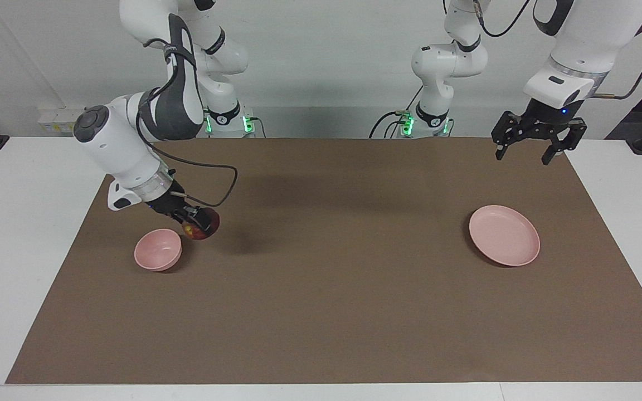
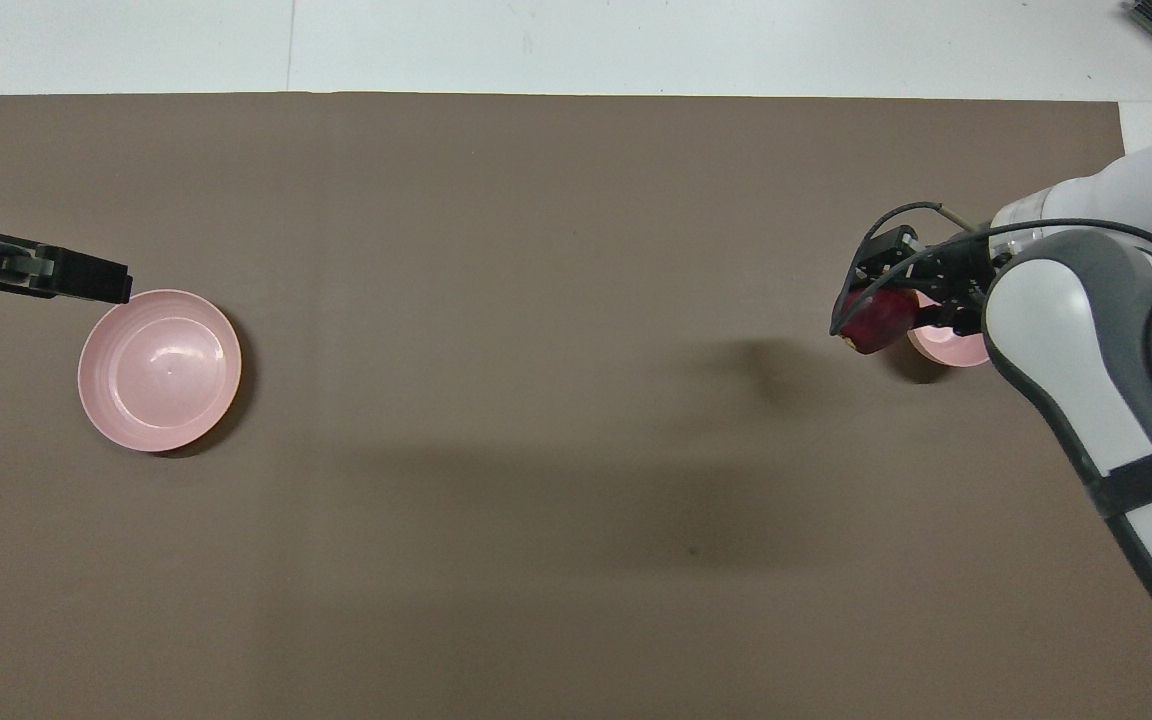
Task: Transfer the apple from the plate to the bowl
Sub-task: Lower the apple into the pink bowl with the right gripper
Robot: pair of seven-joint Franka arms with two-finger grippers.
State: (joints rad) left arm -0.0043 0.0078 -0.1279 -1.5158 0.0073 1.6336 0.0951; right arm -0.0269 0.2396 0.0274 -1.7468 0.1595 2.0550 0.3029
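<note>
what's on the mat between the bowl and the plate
Nothing rests there: the brown mat is bare between the bowl and the plate, plain in both views. The apple hangs in the air just beside the bowl.

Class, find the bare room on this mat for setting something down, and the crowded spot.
Free: the wide brown mat between the bowl and the plate. Crowded: beside the bowl, where the right gripper holds the apple.

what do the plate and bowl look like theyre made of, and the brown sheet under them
Plate and bowl: likely plastic or melamine; uniform pale pink, with soft highlights in the overhead view. Brown sheet: looks like paper or thin card; flat, dull, with no shine.
</note>
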